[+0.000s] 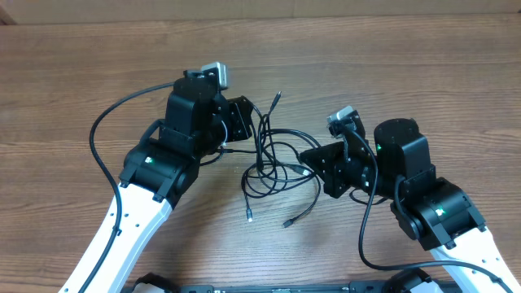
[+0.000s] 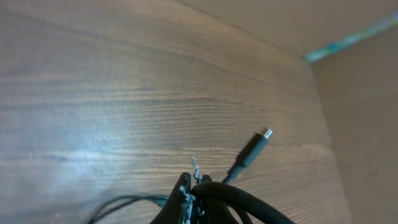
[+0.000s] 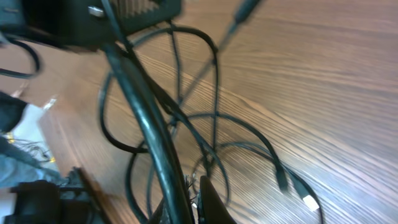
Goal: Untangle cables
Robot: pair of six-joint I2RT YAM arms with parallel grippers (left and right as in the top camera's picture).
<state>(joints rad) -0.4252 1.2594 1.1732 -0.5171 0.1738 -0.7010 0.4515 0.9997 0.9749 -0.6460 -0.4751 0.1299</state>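
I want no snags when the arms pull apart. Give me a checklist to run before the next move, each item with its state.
1. Grip of left gripper on cables: ok, shut on them.
2. Grip of right gripper on a strand: ok, it appears pinched.
3. Grippers hold different strands: cannot tell.
4. Loops between the grippers uncrossed: not ok, several overlap.
5. Plug past the left gripper free of loops: ok.
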